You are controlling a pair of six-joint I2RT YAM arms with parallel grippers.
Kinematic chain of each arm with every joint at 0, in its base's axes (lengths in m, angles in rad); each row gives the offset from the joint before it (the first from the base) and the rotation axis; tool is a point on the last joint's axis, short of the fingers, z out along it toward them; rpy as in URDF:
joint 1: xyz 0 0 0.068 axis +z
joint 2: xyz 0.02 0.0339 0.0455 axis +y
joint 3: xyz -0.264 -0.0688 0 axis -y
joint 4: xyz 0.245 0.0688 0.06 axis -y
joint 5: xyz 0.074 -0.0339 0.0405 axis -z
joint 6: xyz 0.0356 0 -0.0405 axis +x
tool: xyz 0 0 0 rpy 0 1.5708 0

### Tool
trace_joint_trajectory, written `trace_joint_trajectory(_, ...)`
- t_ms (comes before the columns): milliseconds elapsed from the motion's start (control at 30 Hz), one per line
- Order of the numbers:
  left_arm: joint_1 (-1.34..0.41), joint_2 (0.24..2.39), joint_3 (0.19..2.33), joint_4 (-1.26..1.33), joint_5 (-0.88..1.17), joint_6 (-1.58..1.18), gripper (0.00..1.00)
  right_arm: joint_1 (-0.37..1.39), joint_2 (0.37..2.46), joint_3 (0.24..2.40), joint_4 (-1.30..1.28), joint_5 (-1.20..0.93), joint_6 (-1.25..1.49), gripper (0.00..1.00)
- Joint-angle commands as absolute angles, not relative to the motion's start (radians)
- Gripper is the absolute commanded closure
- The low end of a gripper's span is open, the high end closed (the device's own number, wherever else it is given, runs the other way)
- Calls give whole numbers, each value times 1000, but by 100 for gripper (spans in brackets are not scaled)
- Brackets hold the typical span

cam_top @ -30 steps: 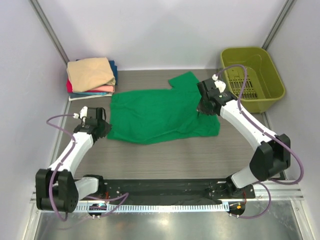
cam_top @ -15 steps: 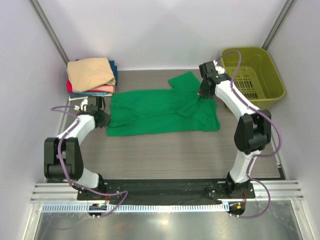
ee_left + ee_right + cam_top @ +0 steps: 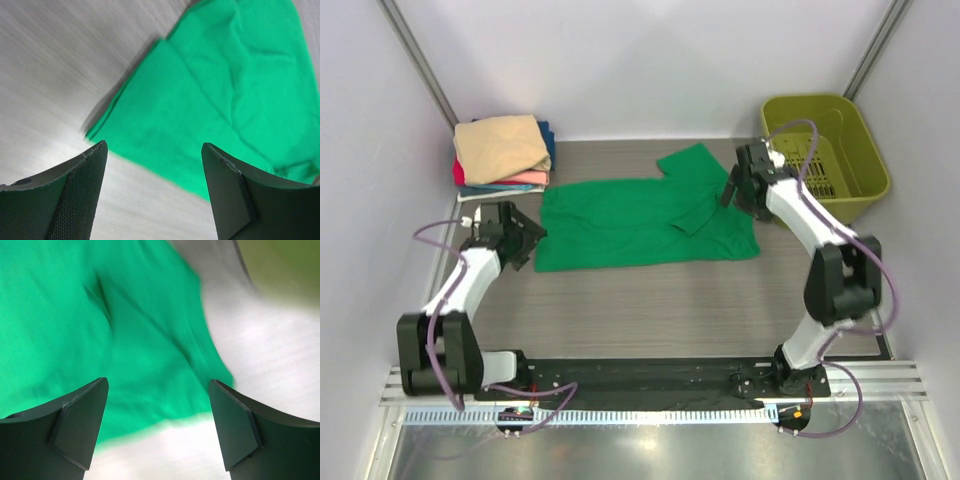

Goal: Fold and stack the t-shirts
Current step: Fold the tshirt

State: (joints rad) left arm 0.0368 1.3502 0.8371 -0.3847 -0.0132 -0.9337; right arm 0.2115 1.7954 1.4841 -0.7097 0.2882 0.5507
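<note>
A bright green t-shirt [image 3: 640, 222] lies flat across the middle of the table, with one sleeve pointing toward the back. A stack of folded t-shirts [image 3: 502, 150], tan on top over pink, red and blue, sits in the back left corner. My left gripper [image 3: 527, 238] is open at the green shirt's left edge, holding nothing. In the left wrist view the left gripper [image 3: 154, 145] has the shirt's corner [image 3: 225, 85] just beyond it. My right gripper [image 3: 731, 188] hovers open over the shirt's right end. In the right wrist view the right gripper [image 3: 159, 381] is above the green hem [image 3: 75, 315], also empty.
An olive-green plastic bin [image 3: 815, 100] stands at the back right, close behind the right arm. Grey walls close in both sides and the back. Bare wood-grain table [image 3: 650, 310] lies between the shirt and the arm bases.
Both grippers carried the shirt's near edge toward the back, then opened and let the cloth go. The shirt now lies narrower. The left gripper has drawn slightly off its edge and the right has shifted right.
</note>
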Motion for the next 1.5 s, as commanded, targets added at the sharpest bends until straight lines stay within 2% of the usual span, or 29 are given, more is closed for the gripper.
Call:
trace_joint_trajectory(0, 38, 1224, 735, -345, 6, -919, 23, 218, 1515, 1291, -635, 259, 554, 14)
trace_joint_trajectory(133, 40, 1134, 629, -292, 6, -931, 24, 218, 1390, 1047, -580, 212, 560, 16)
trace_joint_trajectory(233, 38, 1112, 585, -272, 6, -950, 26, 218, 1367, 954, -548, 213, 552, 18)
trace_joint_trajectory(933, 38, 1302, 534, -77, 18, -992, 31, 141, 1575, 865, -308, 216, 534, 21)
trace_joint_trajectory(1033, 38, 1359, 519, -31, 47, -1014, 37, 138, 1585, 854, -295, 216, 534, 26)
trace_joint_trajectory(1100, 38, 1385, 515, -5, 58, -1023, 48, 138, 1586, 844, -285, 219, 537, 30)
trace_joint_trajectory(1133, 38, 1406, 515, 20, 64, -1029, 52, 137, 1586, 839, -281, 219, 537, 32)
trace_joint_trajectory(1167, 37, 1411, 515, 34, 71, -1031, 68, 137, 1586, 836, -278, 219, 538, 39)
trace_joint_trajectory(1200, 37, 1416, 520, 40, 74, -1034, 76, 137, 1586, 830, -269, 221, 537, 47)
trace_joint_trajectory(1233, 38, 1420, 522, 46, 81, -1032, 83, 135, 1585, 830, -267, 218, 537, 57)
trace_joint_trajectory(1267, 38, 1419, 532, 46, 84, -1034, 95, 135, 1585, 831, -264, 218, 534, 72)
trace_joint_trajectory(1300, 38, 1416, 537, 45, 87, -1037, 100, 135, 1583, 839, -262, 218, 532, 78)
trace_joint_trajectory(1333, 38, 1405, 544, 40, 101, -1038, 100, 135, 1580, 845, -264, 215, 531, 88)
trace_joint_trajectory(1400, 37, 1387, 577, 19, 110, -1054, 100, 135, 1572, 876, -268, 209, 528, 97)
trace_joint_trajectory(1467, 38, 1355, 615, -41, 109, -1057, 100, 135, 1562, 913, -284, 189, 528, 99)
